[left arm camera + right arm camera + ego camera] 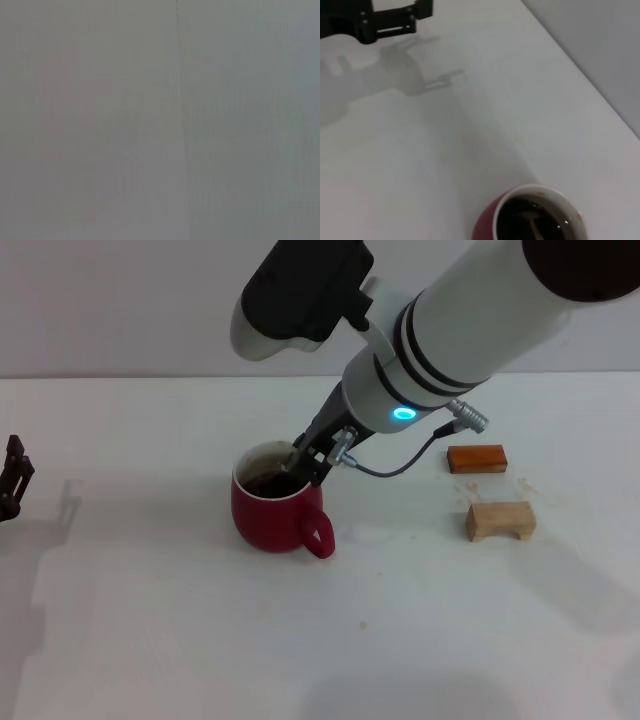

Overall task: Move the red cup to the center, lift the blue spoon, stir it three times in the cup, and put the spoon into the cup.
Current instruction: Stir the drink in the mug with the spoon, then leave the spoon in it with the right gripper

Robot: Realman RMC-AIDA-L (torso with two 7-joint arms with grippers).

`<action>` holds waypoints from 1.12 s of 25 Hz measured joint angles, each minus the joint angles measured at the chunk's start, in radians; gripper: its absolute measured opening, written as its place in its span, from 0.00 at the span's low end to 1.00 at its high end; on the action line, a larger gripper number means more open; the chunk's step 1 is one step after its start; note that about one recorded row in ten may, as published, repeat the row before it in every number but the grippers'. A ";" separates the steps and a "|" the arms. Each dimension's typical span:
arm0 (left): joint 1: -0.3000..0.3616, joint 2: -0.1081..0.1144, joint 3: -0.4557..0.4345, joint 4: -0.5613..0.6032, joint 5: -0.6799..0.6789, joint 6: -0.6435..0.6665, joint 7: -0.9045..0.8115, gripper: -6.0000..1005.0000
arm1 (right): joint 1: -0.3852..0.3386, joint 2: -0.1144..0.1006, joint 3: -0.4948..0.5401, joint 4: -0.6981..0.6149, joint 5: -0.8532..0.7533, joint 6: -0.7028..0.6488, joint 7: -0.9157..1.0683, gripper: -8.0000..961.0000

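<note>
The red cup (270, 515) stands near the middle of the white table, handle toward me, with dark liquid inside. It also shows in the right wrist view (487, 222). My right gripper (306, 457) hangs over the cup's far right rim, shut on the blue spoon (296, 454). Only a pale bit of the spoon's handle shows between the fingers. In the right wrist view the spoon's bowl and neck (533, 223) dip into the liquid. My left gripper (12, 476) is parked at the table's far left, open and empty, and also shows in the right wrist view (395, 21).
An orange-brown flat block (477, 458) and a tan wooden block (500, 521) lie to the right of the cup. The left wrist view shows only a plain grey surface.
</note>
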State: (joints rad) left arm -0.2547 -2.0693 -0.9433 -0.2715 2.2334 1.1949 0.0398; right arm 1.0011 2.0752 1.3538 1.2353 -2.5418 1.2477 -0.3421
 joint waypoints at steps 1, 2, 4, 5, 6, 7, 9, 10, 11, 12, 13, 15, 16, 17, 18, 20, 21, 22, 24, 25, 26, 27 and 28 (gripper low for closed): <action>0.000 0.000 0.000 0.000 0.000 0.000 0.000 0.83 | 0.000 -0.001 0.002 -0.002 -0.002 0.000 -0.001 0.17; 0.000 0.000 0.000 0.000 0.000 0.000 0.000 0.83 | 0.000 -0.001 0.010 -0.006 -0.004 -0.001 -0.009 0.17; -0.001 0.000 0.000 0.000 0.000 -0.002 0.000 0.83 | 0.000 -0.002 0.014 -0.008 -0.004 -0.001 -0.012 0.17; -0.002 0.000 0.002 0.001 0.000 -0.003 0.000 0.83 | 0.000 -0.002 0.018 -0.010 -0.005 0.000 -0.013 0.17; -0.002 0.000 0.004 0.001 0.000 -0.003 0.000 0.83 | -0.001 -0.003 0.021 -0.010 -0.006 0.000 -0.015 0.17; -0.003 0.000 0.009 0.001 0.000 -0.003 0.000 0.83 | -0.005 -0.004 0.024 -0.011 -0.014 0.003 -0.016 0.17; -0.003 0.000 0.010 0.002 0.000 -0.004 0.000 0.83 | -0.007 -0.004 0.025 -0.011 -0.019 0.004 -0.016 0.17; -0.004 -0.001 0.011 0.002 0.000 -0.004 0.000 0.83 | -0.008 -0.004 0.025 -0.010 -0.026 0.005 -0.017 0.17; -0.004 -0.001 0.012 0.002 0.000 -0.005 0.000 0.83 | -0.009 -0.004 0.027 -0.009 -0.032 0.007 -0.017 0.17; -0.004 -0.002 0.012 0.002 0.000 -0.005 0.000 0.83 | -0.011 -0.004 0.032 -0.008 -0.040 0.010 -0.017 0.17; -0.004 -0.002 0.012 0.002 0.000 -0.005 0.000 0.83 | -0.011 -0.004 0.032 -0.008 -0.040 0.010 -0.017 0.17; -0.003 -0.002 0.012 0.001 0.000 -0.005 0.000 0.83 | -0.013 -0.004 0.036 -0.007 -0.043 0.018 -0.017 0.17; -0.003 -0.002 0.012 0.001 0.000 -0.004 0.000 0.83 | -0.014 -0.004 0.036 -0.004 -0.043 0.022 -0.017 0.17; -0.002 -0.002 0.012 0.001 0.000 -0.003 0.000 0.83 | -0.018 -0.004 0.036 0.005 -0.043 0.029 -0.017 0.17; -0.002 -0.002 0.012 0.001 0.000 -0.003 0.000 0.83 | -0.018 -0.004 0.036 0.005 -0.043 0.029 -0.017 0.17; -0.002 -0.002 0.012 0.003 0.000 -0.003 0.000 0.83 | -0.022 -0.004 0.036 0.016 -0.040 0.036 -0.017 0.17; -0.002 -0.002 0.012 0.003 0.000 -0.003 0.000 0.83 | -0.023 -0.003 0.032 0.021 -0.037 0.040 -0.016 0.17; -0.003 -0.002 0.012 0.005 0.000 -0.003 0.000 0.83 | -0.024 -0.002 0.028 0.026 -0.036 0.043 -0.014 0.17; -0.003 -0.001 0.012 0.005 0.000 -0.003 0.000 0.83 | -0.024 0.000 0.016 0.033 -0.033 0.048 -0.011 0.17; -0.003 -0.001 0.012 0.005 0.000 -0.003 0.000 0.83 | -0.024 0.001 0.009 0.037 -0.029 0.048 -0.010 0.18; -0.004 -0.001 0.012 0.005 0.000 -0.003 0.000 0.83 | -0.023 0.001 0.002 0.039 -0.023 0.049 -0.009 0.18; -0.004 0.000 0.012 0.005 0.000 -0.003 0.001 0.83 | -0.020 0.001 -0.006 0.041 -0.007 0.049 -0.006 0.18; -0.004 0.000 0.012 0.005 0.000 -0.003 0.001 0.83 | -0.020 0.001 -0.006 0.041 -0.007 0.049 -0.006 0.18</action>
State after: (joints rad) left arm -0.2590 -2.0695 -0.9312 -0.2662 2.2334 1.1917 0.0406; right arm 0.9814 2.0765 1.3474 1.2760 -2.5488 1.2963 -0.3479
